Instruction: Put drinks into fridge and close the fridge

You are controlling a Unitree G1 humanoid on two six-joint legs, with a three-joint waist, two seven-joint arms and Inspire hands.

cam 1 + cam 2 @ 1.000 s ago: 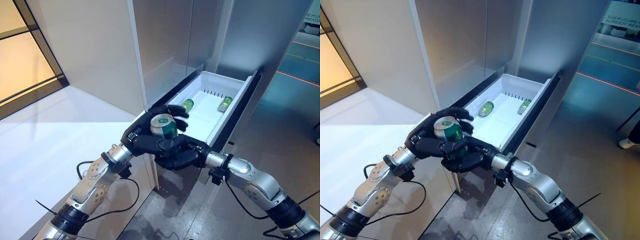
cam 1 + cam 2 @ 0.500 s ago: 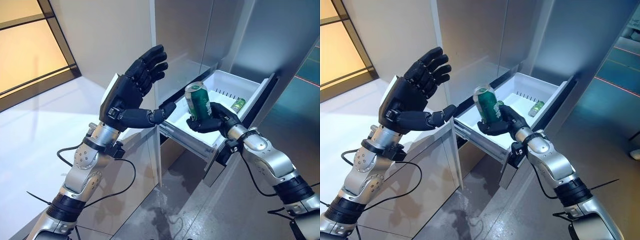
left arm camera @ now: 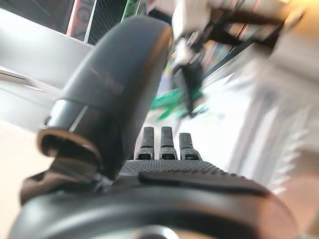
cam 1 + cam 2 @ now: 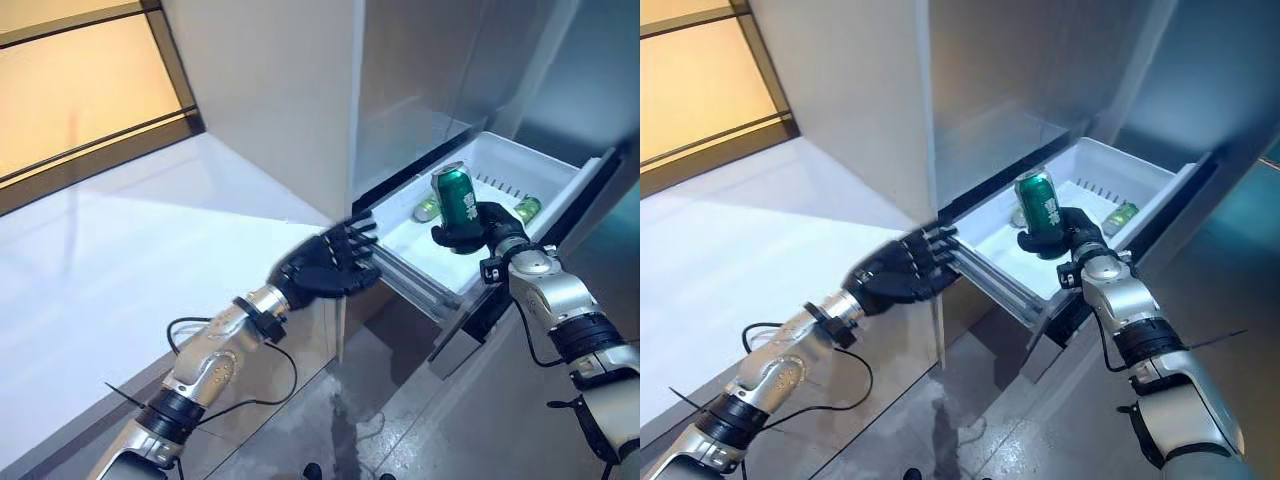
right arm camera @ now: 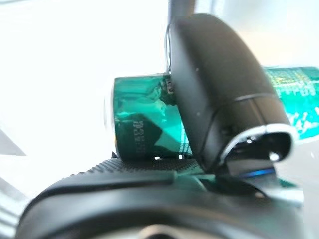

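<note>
My right hand (image 4: 470, 229) is shut on a green can (image 4: 458, 195) and holds it upright over the open white fridge drawer (image 4: 545, 165). The same can shows in the right wrist view (image 5: 144, 129) under the thumb (image 5: 219, 94). Green cans (image 4: 526, 208) lie inside the drawer, one partly hidden behind the held can. My left hand (image 4: 325, 268) is open and empty, fingers straight, beside the drawer's near front corner and the cabinet edge. In the left wrist view its fingers (image 3: 164, 144) point toward the drawer.
The tall grey fridge body (image 4: 420, 70) rises behind the drawer. A white counter (image 4: 130, 260) spreads to the left. The drawer's dark front panel (image 4: 590, 200) stands out on the right, over grey floor (image 4: 400, 420).
My left hand has dropped from raised and spread to level by the drawer's corner. My right hand has carried the can further over the drawer. The camera has shifted.
</note>
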